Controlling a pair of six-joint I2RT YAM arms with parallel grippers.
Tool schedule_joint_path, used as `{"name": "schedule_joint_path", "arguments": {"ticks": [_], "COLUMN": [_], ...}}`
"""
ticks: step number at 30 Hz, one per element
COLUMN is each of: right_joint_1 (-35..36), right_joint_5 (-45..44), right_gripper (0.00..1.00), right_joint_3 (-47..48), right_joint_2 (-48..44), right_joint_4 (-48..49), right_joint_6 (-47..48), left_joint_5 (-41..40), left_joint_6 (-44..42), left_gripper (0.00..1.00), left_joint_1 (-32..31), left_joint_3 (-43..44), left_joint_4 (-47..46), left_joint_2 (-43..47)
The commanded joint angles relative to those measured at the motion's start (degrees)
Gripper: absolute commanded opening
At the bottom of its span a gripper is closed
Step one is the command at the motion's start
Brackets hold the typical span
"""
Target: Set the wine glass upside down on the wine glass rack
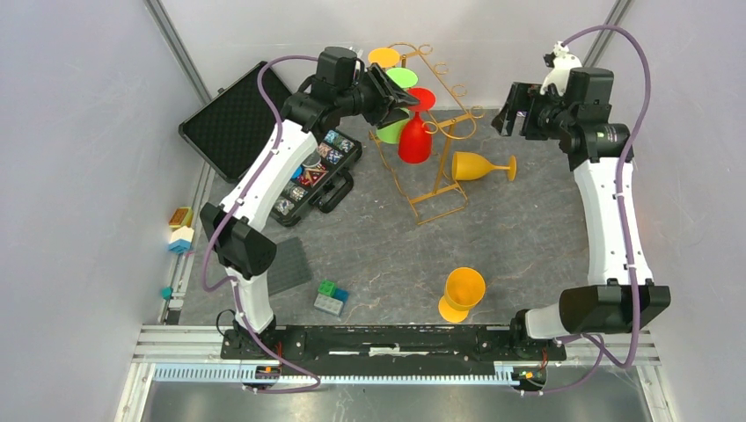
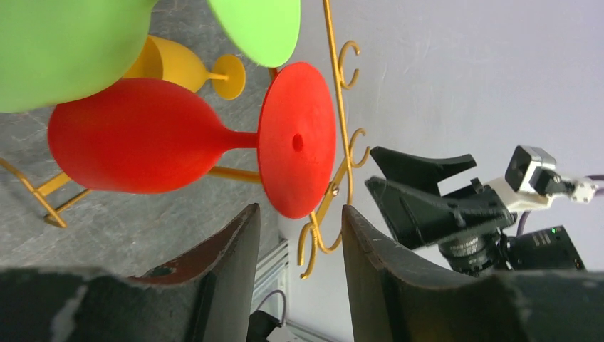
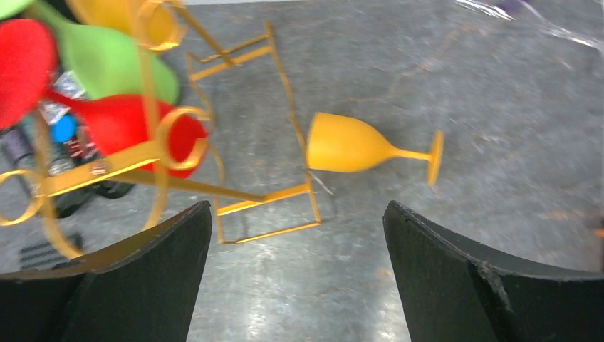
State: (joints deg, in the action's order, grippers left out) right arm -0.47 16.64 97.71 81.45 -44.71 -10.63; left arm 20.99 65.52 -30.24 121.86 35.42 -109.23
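The gold wire wine glass rack [image 1: 437, 180] stands at the back middle of the table. An orange glass [image 1: 383, 58], a green glass [image 1: 392, 130] and a red glass [image 1: 414, 141] hang on it upside down. My left gripper [image 1: 398, 98] is open and empty right beside the red glass's foot [image 2: 295, 139]; a rack hook [image 2: 340, 107] shows just past my fingertips. A yellow wine glass [image 1: 479, 165] lies on its side right of the rack, also in the right wrist view [image 3: 349, 142]. My right gripper [image 1: 512, 112] is open and empty, raised above it.
Another orange glass [image 1: 461, 293] is at the front middle. An open black case [image 1: 233, 119] and a tray of small items [image 1: 317, 176] lie at back left. Toy bricks [image 1: 331, 297] and a dark plate [image 1: 286, 264] lie at front left.
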Motion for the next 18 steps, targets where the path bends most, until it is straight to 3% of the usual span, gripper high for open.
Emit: {"name": "schedule_joint_path", "arguments": {"ticks": [1,12,18], "right_joint_1": [-2.9,-5.2,-5.2], "right_joint_5": [-6.1,-12.3,-15.5], "right_gripper": [0.94,0.89,0.82], "right_joint_3": [-3.3,-14.2,-13.8], "right_joint_2": [-1.2,6.1,13.8], "right_joint_4": [1.3,6.5,8.7], "right_joint_6": [2.0,5.0,7.2], "left_joint_5": [-1.5,-2.0,-2.0], "left_joint_6": [-6.9,-12.6,-13.1], "left_gripper": [0.51,0.55,0.56], "left_joint_1": [-0.3,0.5,0.6], "left_joint_3": [-0.9,-10.2,-15.2], "left_joint_4": [1.5,2.5,0.2], "left_joint_2": [5.3,14.2,17.4]}}
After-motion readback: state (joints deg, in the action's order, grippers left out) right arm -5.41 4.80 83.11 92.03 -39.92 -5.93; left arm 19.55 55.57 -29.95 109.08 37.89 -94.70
